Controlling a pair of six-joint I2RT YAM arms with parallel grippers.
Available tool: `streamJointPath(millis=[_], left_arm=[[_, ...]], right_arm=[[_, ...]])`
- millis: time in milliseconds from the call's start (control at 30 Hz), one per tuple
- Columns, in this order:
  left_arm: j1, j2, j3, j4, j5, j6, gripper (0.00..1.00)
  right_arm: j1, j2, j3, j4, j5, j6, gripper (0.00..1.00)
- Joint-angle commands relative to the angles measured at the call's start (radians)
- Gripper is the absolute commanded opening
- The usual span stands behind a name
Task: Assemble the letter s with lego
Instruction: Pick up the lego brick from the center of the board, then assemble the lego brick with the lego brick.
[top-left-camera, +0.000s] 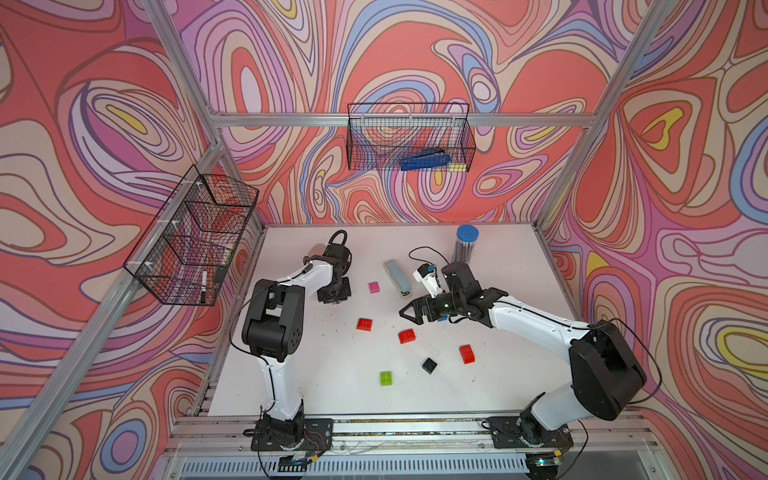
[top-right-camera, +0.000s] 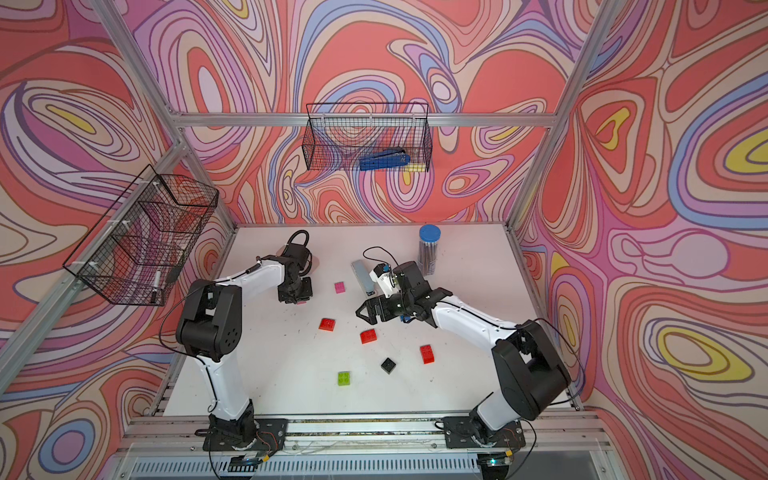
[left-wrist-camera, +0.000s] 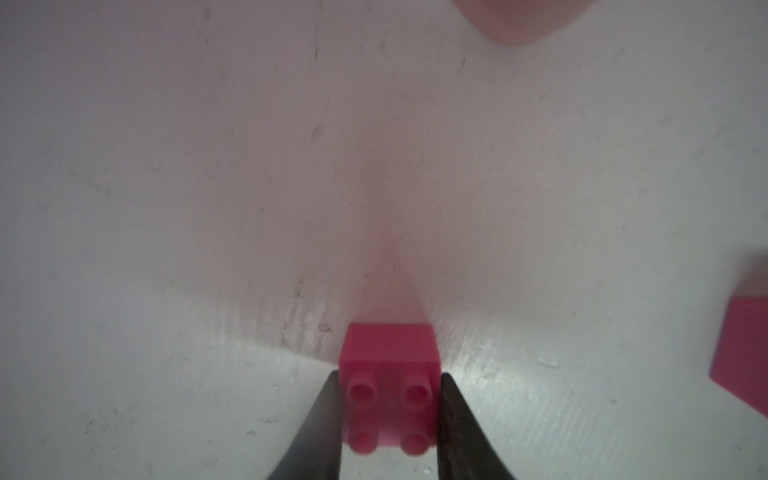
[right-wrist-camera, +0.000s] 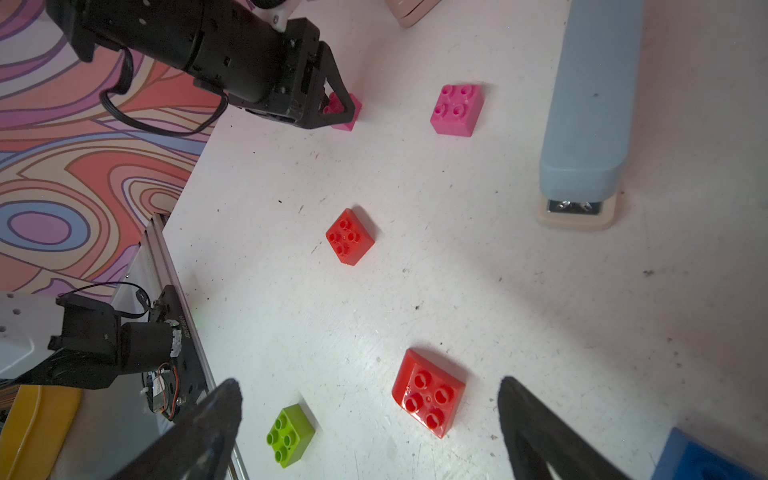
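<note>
pink brick (left-wrist-camera: 390, 386), studs up and seemingly resting on the white table (left-wrist-camera: 166, 208), sat clamped between the two dark fingers of the left gripper (left-wrist-camera: 390, 376), which pressed on its opposite smooth sides. second pink brick (top-left-camera: 374, 287) lay near it but apart. three red bricks (top-left-camera: 364, 324), one black brick (top-left-camera: 429, 365) and one green brick (top-left-camera: 387, 377) lay scattered and unjoined across the middle of the table, so no part of the letter was built. right gripper (right-wrist-camera: 370, 388) hung with its fingers wide apart and empty above a red brick. a blue brick (right-wrist-camera: 706, 461) showed just beneath its wrist, and a grey-blue stapler (top-left-camera: 397, 278) lay close by. likely hazards: the pinch fell on slick plastic walls, so the brick might twist or slip out on lifting; if it were pressed onto a loose brick, the lower one might skid across the smooth table unless braced; studs set askew would fail to lock; and both arms working the same crowded middle might knock bricks or each other.
</note>
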Motion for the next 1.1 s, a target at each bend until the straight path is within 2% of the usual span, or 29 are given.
streamJointPath(millis=[0,200,500,633,833,1067], left_arm=[[0.008,0.006,0.012,-0.017,0.005,0.024,0.29],[-0.015,-0.078,-0.023,-0.037,0.012,0.031,0.28],[-0.141,-0.232,-0.051,-0.150,0.004,0.054,0.29],[-0.187,-0.285,-0.093,-0.170,0.060,0.035,0.30],[-0.298,-0.312,-0.118,-0.195,0.085,0.020,0.30],[-0.357,-0.284,-0.139,-0.163,0.110,0.006,0.30]], right_arm=[[0.006,0.011,0.023,0.000,-0.001,-0.010,0.97],[0.006,-0.003,0.027,-0.021,0.026,-0.022,0.97],[0.002,-0.026,0.022,-0.052,0.080,-0.040,0.98],[0.002,-0.021,0.020,-0.048,0.073,-0.035,0.98],[-0.005,-0.026,0.008,-0.038,0.074,-0.029,0.98],[-0.010,-0.039,-0.033,0.022,0.074,0.013,0.98]])
